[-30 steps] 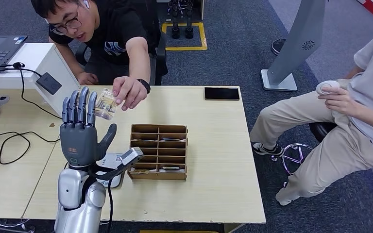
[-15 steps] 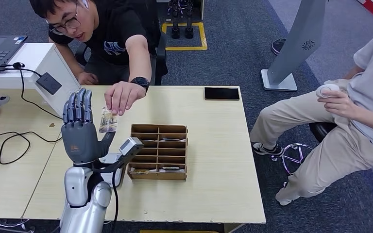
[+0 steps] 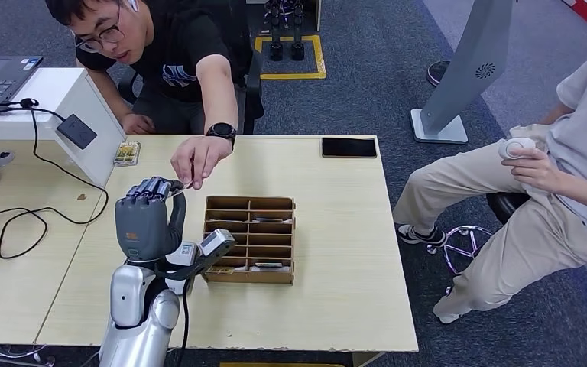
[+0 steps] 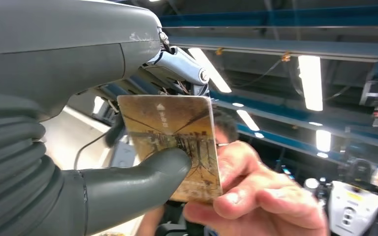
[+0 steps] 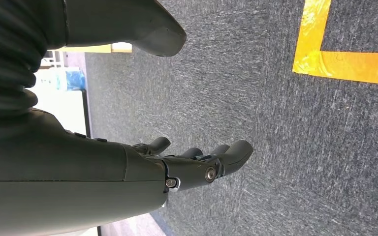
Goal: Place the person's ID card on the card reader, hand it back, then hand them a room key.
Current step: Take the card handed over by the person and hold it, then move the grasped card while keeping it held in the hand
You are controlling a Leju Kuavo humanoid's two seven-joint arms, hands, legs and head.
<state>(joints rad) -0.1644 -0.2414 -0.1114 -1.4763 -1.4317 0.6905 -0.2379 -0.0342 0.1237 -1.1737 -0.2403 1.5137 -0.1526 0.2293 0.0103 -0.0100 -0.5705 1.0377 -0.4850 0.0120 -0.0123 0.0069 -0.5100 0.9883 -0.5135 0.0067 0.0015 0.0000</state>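
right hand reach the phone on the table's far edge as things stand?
Probably not. The right hand hangs over grey carpet, fingers apart and holding nothing, well off the table. Nothing stands around the phone, but the arm would have to be raised first.

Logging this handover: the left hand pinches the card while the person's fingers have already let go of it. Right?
Not quite. The left hand pinches the card, but the person's hand is also gripping its far end, as the left wrist view shows.

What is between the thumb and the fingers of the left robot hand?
The ID card, pressed by the left robot hand, as the left wrist view shows; the person's hand grips its other edge.
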